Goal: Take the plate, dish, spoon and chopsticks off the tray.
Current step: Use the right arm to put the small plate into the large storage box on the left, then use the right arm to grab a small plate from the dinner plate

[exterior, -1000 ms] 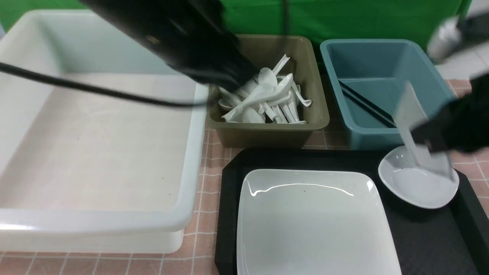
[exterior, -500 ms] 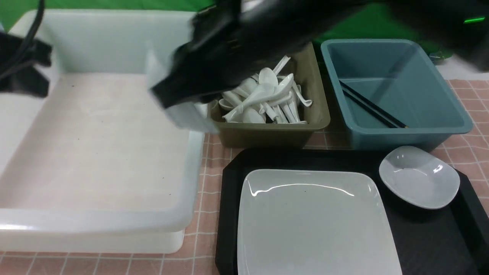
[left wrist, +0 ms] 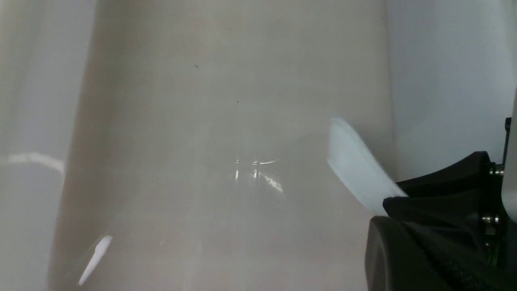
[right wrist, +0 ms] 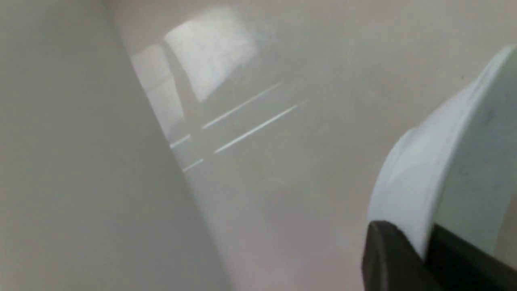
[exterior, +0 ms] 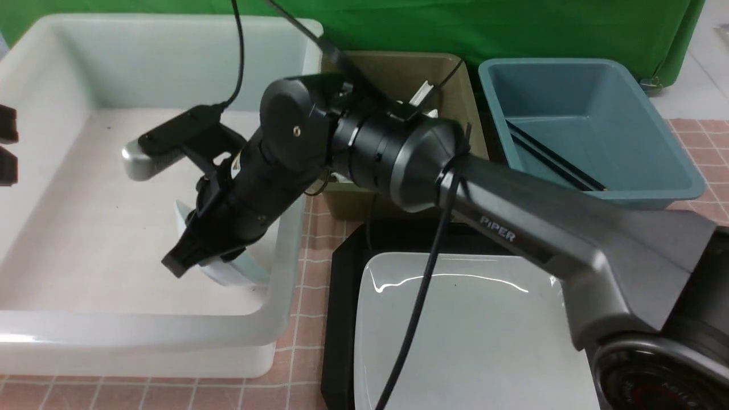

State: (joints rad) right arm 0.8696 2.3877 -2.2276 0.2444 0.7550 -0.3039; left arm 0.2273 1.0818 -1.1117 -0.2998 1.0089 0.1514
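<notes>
Right gripper (exterior: 181, 259): apparently pinching the dish (exterior: 230, 272) by its rim, tilted, low inside white tub (exterior: 142, 336).
Risk: dish lands edge-first and chips.
Cause: letting go before it lies flat.

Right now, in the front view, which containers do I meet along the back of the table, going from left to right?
Large white plastic tub → olive-brown rectangular plastic tub → blue rectangular plastic tub.
</notes>
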